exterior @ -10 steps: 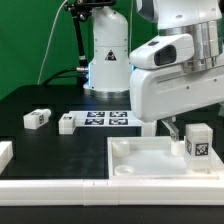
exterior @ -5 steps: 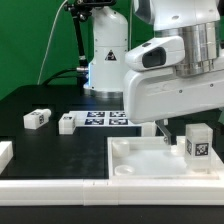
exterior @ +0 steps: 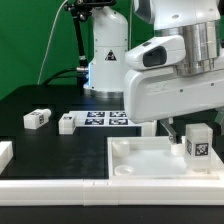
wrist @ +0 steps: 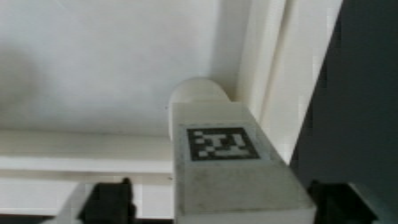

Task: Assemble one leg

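The end effector [wrist: 215, 203], open astride the upright leg [exterior: 197, 141] at the white panel's [exterior: 135, 158] corner on the exterior view's right, should centre, close squarely and keep the leg vertical.

Bright, even light fills the exterior view. The white parts come close to glare against the black bench [exterior: 45, 100], and shadows are soft and faint. The wrist view is dimmer, greyer and soft throughout, so the leg [wrist: 228, 150] and its tag look blurred.

No readable text; only fiducial tags [wrist: 221, 143] on the leg [exterior: 197, 143] and marker board [exterior: 107, 119].
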